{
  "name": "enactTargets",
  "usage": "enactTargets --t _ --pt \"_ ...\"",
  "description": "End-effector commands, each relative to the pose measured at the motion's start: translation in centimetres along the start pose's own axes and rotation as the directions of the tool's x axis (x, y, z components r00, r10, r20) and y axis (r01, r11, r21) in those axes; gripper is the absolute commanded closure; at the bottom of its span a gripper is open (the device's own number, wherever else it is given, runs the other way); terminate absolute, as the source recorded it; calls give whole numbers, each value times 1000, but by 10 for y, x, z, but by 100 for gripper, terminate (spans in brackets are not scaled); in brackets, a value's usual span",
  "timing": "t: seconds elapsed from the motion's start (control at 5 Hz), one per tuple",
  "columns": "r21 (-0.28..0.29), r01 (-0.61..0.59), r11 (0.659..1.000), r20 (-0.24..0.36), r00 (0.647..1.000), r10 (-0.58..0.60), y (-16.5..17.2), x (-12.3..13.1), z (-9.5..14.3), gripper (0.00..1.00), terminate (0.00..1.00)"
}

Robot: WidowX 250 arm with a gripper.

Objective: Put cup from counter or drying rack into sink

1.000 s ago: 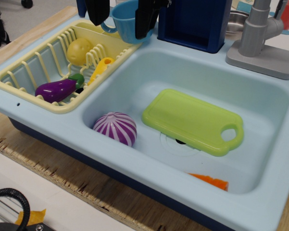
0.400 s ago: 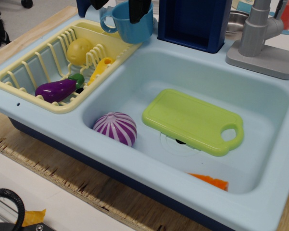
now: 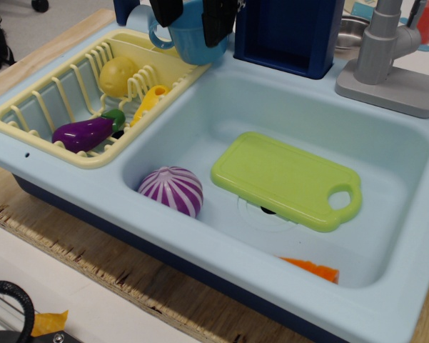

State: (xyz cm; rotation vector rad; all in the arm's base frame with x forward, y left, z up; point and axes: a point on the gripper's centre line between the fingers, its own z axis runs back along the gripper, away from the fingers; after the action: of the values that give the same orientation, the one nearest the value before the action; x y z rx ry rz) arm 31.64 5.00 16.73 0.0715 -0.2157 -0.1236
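At the rack's far corner: cup (image 3: 193,39) upright, loop handle pointing left.
Gripper (image 3: 194,16): 2 dark fingers (image 3: 218,20) straddle the cup's rim, not yet closed onto it.
Drying rack (image 3: 43,107): eggplant (image 3: 86,132), yellow ball (image 3: 118,75).
Sink (image 3: 200,121): striped ball (image 3: 171,190), green cutting board (image 3: 285,179).

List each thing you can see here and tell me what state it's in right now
Black pincer: fingers straddling the cup wall, grip unclear.
Medium-blue plastic toy cup: upright at the rack's far corner, not in the sink.
Pale yellow plastic drying rack: holds eggplant, yellow pieces.
Light blue plastic sink: no cup inside.
Lime green cutting board: lying over the drain.
Purple striped ball: resting in the sink.
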Motion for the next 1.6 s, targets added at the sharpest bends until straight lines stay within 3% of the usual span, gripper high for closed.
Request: enactTargets --t 0.0,0.4,0.6,0.8,1.0,1.4 --pt "18 68 998 44 997 -69 -9 21 11 0 0" --pt "4 87 996 30 996 -87 -14 31 5 0 0" --pt "-28 70 997 -22 997 -71 -15 26 -14 0 0" --pt "-21 31 999 -44 999 -32 -14 24 -20 100 0" --pt "-18 3 1000 -65 998 -4 -12 18 -22 100 0" --pt "-23 -66 998 -31 997 65 -1 -13 -21 100 0"
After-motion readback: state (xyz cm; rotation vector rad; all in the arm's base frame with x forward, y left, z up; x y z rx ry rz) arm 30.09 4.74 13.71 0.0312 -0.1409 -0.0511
